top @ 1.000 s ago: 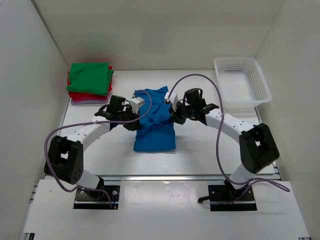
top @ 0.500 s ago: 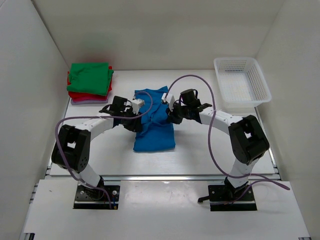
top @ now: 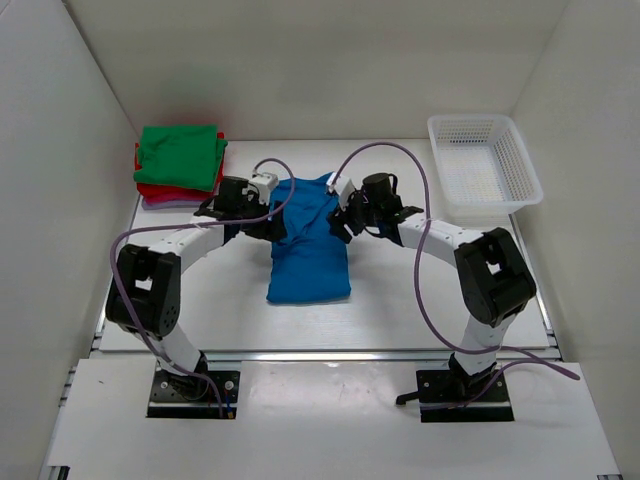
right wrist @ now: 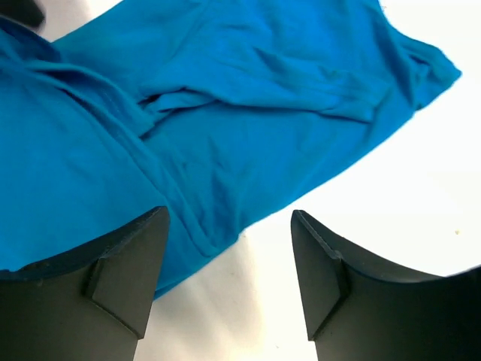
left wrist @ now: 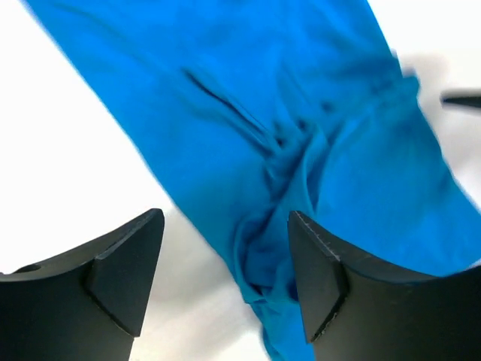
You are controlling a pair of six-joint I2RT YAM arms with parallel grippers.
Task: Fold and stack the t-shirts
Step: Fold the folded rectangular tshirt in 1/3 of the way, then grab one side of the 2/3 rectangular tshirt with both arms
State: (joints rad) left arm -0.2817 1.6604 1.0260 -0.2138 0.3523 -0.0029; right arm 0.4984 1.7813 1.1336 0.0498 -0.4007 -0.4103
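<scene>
A bright blue t-shirt (top: 310,250) lies on the white table, folded into a narrow long strip. My left gripper (top: 272,222) stands open at its upper left edge. In the left wrist view the gripper (left wrist: 225,278) has bunched blue cloth (left wrist: 285,150) under the gap, and neither finger is closed on it. My right gripper (top: 343,222) is open at the shirt's upper right edge. In the right wrist view the gripper (right wrist: 229,278) has bare table between its fingers and the shirt's hem (right wrist: 225,128) just ahead. Folded t-shirts (top: 180,160) are stacked at the far left, green over red over pale pink.
A white mesh basket (top: 485,165) stands at the far right of the table (top: 200,300). White walls close in the left, back and right sides. Purple cables loop above both arms.
Both grippers were shut on the blue shirt's upper part a second ago and have opened, letting the cloth go. Both wrists have drawn back slightly toward the far side.
</scene>
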